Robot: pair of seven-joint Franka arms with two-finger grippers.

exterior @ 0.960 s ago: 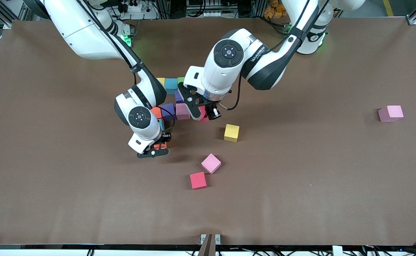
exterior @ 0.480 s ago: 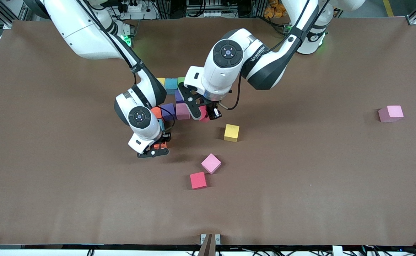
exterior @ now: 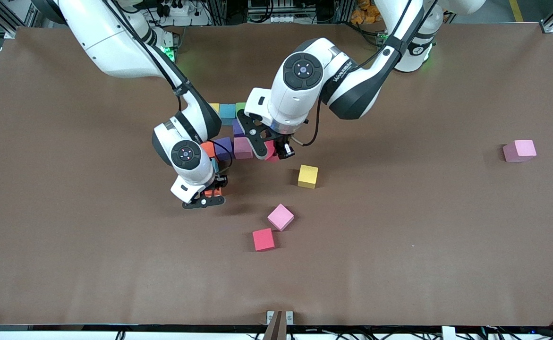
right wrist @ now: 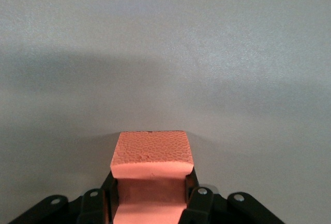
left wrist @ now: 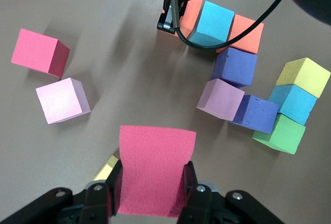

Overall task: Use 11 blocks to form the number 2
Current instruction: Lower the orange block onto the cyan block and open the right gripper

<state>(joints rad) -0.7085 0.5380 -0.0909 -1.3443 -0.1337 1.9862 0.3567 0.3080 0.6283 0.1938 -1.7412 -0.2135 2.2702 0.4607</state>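
The loose red block [exterior: 263, 239] sits nearest the front camera, and a pink block [exterior: 280, 217] lies just beside it, slightly farther off. Farther again from the red block, a yellow block [exterior: 308, 176] stands alone. Then comes the action: the right gripper [exterior: 208, 192], farther from the camera than the red block and toward the right arm's end of the table, is clamped on an orange block [right wrist: 151, 154] held low at the near end of the build. This looks like the placing step; the next move calls for seating that cube square against the column, then letting go. The left gripper [left wrist: 153, 195] grips a deep pink block [left wrist: 155, 169] over the table beside the build, farther than the yellow block, waiting its turn. The number 2 [left wrist: 258, 87] is unfinished: yellow, blue and green cubes form its top row, purple, lilac and orange ones step down, edges mostly flush. One pink cube [exterior: 520, 150] sits well apart, toward the left arm's end.
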